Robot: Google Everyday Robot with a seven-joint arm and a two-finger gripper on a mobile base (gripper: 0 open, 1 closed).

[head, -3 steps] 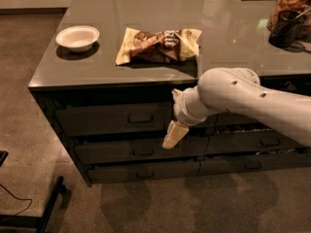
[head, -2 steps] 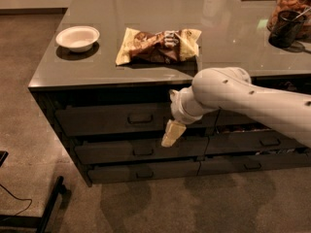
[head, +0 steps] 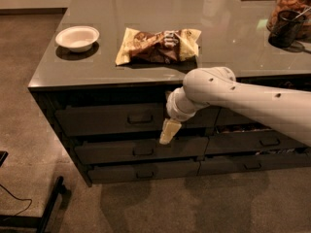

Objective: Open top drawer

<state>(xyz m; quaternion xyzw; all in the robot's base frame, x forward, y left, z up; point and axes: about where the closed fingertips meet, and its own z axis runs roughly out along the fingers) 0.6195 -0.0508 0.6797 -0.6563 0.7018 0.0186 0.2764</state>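
The top drawer (head: 97,120) is the tall dark front just under the counter top on the left side, with a small loop handle (head: 140,118) at its centre. It looks shut. My white arm reaches in from the right. My gripper (head: 169,131) hangs in front of the drawer's right end, pointing down and left. It is a short way right of the handle and slightly below it, apart from it. Its cream tip overlaps the gap between the top drawer and the drawer below.
The grey counter (head: 146,13) holds a white bowl (head: 77,37), a yellow-brown snack bag (head: 158,45) near the front edge, and a jar (head: 287,11) at the far right. Shallower drawers (head: 141,150) sit below. A black stand leg (head: 48,208) lies on the floor at the left.
My arm and gripper have shifted slightly left and down, closer to the top drawer's handle. Nothing else has moved.
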